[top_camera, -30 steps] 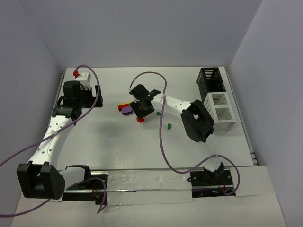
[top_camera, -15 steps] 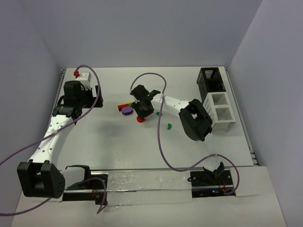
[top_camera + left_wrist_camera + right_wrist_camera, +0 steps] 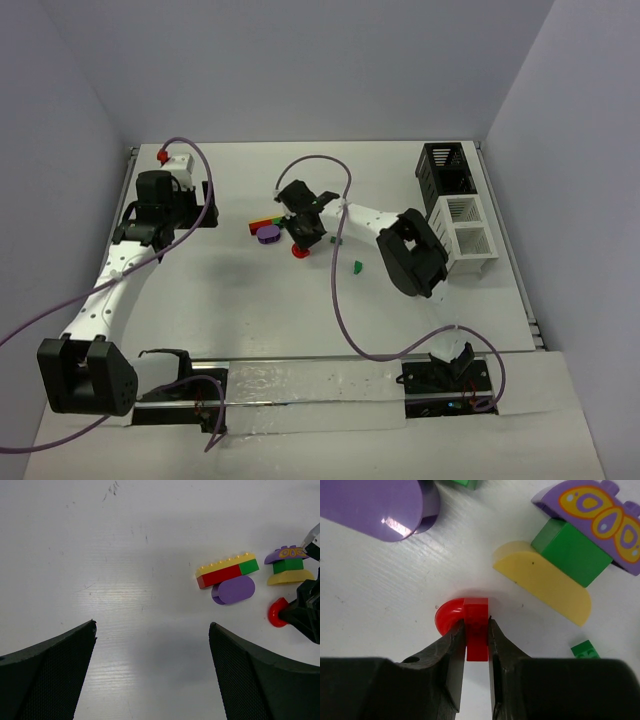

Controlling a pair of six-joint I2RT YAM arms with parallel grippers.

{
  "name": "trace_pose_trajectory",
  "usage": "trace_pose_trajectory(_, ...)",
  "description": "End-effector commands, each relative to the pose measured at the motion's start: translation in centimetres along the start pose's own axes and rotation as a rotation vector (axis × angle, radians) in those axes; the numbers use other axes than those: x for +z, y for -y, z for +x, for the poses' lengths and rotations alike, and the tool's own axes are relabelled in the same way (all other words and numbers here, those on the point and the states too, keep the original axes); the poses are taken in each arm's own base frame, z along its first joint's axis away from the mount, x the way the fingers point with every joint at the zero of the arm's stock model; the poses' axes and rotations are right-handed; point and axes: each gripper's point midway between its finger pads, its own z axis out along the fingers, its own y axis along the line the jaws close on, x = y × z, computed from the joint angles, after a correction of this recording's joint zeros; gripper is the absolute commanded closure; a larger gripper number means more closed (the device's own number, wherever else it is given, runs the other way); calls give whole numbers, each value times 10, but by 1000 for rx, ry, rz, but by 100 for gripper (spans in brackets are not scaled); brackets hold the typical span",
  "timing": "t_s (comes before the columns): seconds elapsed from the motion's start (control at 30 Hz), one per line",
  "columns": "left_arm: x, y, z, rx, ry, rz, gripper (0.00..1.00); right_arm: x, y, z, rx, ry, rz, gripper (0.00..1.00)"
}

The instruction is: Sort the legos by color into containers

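sorting looks barely begun: right gripper (image 3: pixel 476 632) pinches a red lego (image 3: pixel 451 613), other legos (image 3: pixel 227 572) lie loose, left gripper (image 3: pixel 152 627) spread wide.

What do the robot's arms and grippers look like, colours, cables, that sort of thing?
Both the left arm and right arm have white links with bulky black joint housings, and a purple cable loops loosely along each. The left gripper has wide black fingers with a fine mesh texture; the right gripper has narrower, smooth black fingers.
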Motion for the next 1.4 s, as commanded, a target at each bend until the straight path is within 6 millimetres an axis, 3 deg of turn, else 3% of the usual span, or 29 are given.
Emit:
trace_pose_trajectory(0.0,0,-1,-15,2,40,1,1,-50,-5,-19,-14,90,-53,100)
trace_pose_trajectory(0.03,0,0,-17,7,43,5,1,-62,-5,-23,-17,106,-61,100)
trace_pose_trajectory(0.1,-2,4,-20,20,45,30,1,-104,4,-37,-20,179,-69,100)
trace_pose_trajectory(0.17,-2,8,-21,28,44,54,1,-124,14,-46,-23,219,-54,100)
trace_pose_trajectory(0.23,-3,11,-28,29,56,64,1,-167,57,-60,22,297,19,100)
trace_pose_trajectory(0.3,-3,10,-34,31,69,52,1,-193,95,-70,35,354,96,100)
trace_pose_trajectory(0.33,-2,11,-35,28,70,49,1,-205,129,-73,75,377,165,100)
trace_pose_trajectory(0.37,-1,11,-37,27,74,43,1,-212,153,-75,103,389,209,100)
trace_pose_trajectory(0.4,1,10,-39,27,78,37,1,-220,191,-71,162,397,269,100)
trace_pose_trajectory(0.57,7,15,-42,23,87,38,1,-249,285,-73,278,453,410,100)
trace_pose_trajectory(0.63,10,17,-41,21,86,40,1,-258,339,-71,342,466,479,100)
trace_pose_trajectory(0.8,14,17,-39,21,62,37,1,-263,404,-63,431,457,565,100)
trace_pose_trajectory(0.93,15,17,-38,24,67,33,1,-255,435,-55,440,421,638,100)
trace_pose_trajectory(1.07,18,17,-37,22,53,36,1,-240,456,-48,456,395,676,98)
trace_pose_trajectory(1.37,22,16,-38,22,44,28,1,-203,471,-32,464,348,672,94)
